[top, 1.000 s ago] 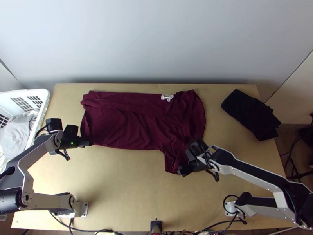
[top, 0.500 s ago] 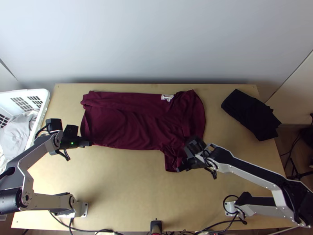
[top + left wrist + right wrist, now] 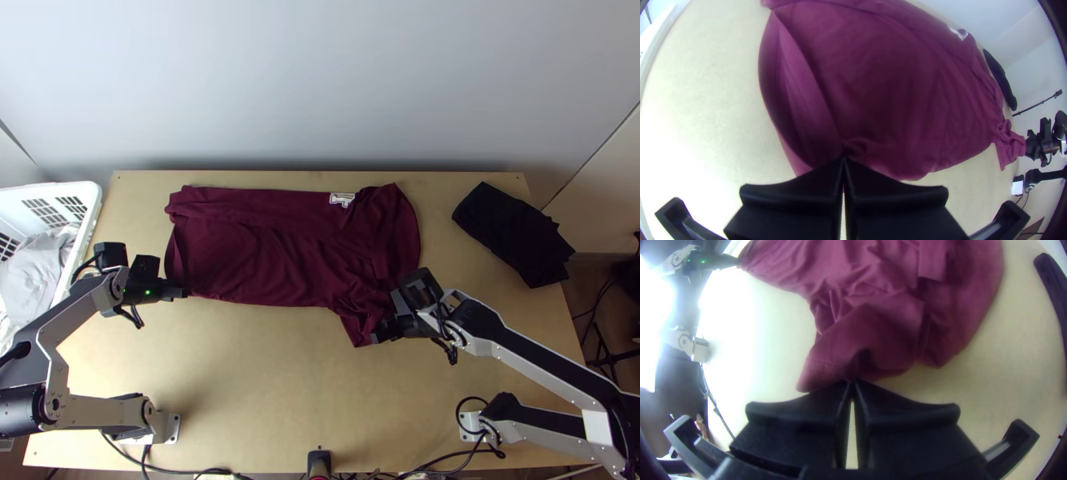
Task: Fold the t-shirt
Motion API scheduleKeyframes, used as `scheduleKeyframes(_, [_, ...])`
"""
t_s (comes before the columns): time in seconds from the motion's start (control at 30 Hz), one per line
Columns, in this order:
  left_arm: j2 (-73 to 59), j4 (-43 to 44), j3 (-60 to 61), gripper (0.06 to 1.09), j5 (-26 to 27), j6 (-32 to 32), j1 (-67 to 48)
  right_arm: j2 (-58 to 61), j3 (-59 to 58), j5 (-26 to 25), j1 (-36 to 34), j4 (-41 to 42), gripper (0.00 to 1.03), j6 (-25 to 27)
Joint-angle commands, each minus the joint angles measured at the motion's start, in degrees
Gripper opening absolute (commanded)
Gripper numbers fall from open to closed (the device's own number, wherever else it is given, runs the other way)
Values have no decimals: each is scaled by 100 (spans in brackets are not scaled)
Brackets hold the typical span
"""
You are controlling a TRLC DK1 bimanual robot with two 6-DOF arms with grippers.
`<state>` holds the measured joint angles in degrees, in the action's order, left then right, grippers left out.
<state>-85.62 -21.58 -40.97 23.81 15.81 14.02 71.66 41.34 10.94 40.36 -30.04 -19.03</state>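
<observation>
In the top view, a pale wall (image 3: 320,80) spans eleven to one o'clock, beyond the wooden table (image 3: 264,384). Brown floor (image 3: 586,290) lies toward three.

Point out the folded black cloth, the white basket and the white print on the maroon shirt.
Black cloth (image 3: 512,234): top view, middle of the folded bundle.
White basket (image 3: 90,210): top view, its rim.
White print (image 3: 342,199): top view, middle of the patch.

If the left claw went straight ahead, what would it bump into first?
Probably the maroon t-shirt. The left claw pinches its edge, and more shirt lies right ahead, though whether it would push into it or skim over is unclear.
</observation>
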Motion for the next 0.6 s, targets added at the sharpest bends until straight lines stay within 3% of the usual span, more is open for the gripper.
scheduleKeyframes(0.0, [11, -118, -95, 10, 18, -158, 48, -29, -30, -4, -19, -2, 3, 31])
scheduleKeyframes(0.17, [160, -408, -403, 10, 299, -544, 285, -178, 67, -4, -169, -28, 3, 48])
scheduleKeyframes(0.33, [529, -900, -1168, 10, 748, -975, 663, -504, 744, 22, -942, -221, 3, 136])
scheduleKeyframes(0.57, [863, -1023, -2108, 10, 1011, -2003, 663, -293, 1737, 84, -1302, -362, 3, 180])
